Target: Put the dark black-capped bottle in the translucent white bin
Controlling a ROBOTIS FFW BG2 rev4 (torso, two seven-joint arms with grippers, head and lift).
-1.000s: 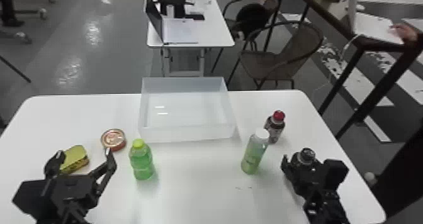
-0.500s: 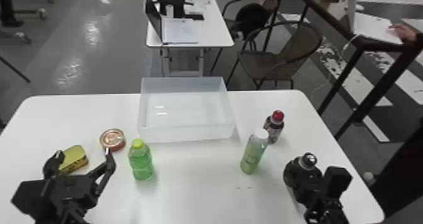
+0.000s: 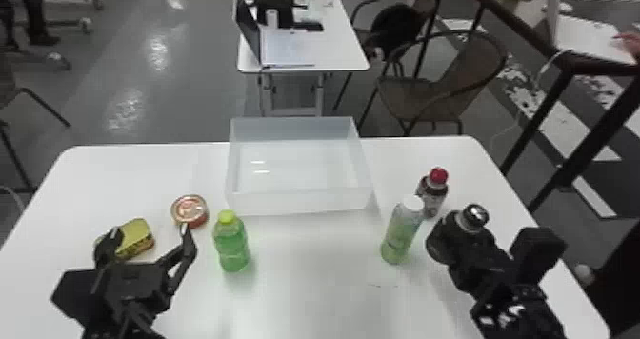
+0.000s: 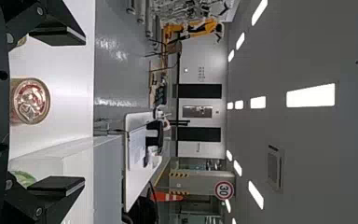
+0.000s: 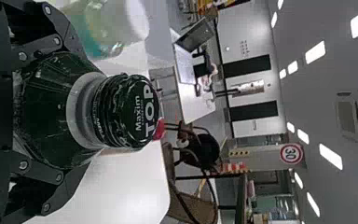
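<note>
Black-capped bottle (image 3: 443, 243) sat at the bin's (image 3: 300, 201) four o'clock, clasped in my right gripper (image 5: 87, 112). Held it below the neck, probably for a firm carry. Left gripper (image 3: 150, 233): bin's eight o'clock, spread, grasping nothing, likely unneeded.

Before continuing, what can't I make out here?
- Base of the dark bottle, right wrist view: behind the right gripper.
- Body of the red-capped bottle, same view: behind the black cap.
- Yellow pack, left wrist view: mostly behind the left gripper.
- Right arm, head view: cut by bottom edge.
</note>
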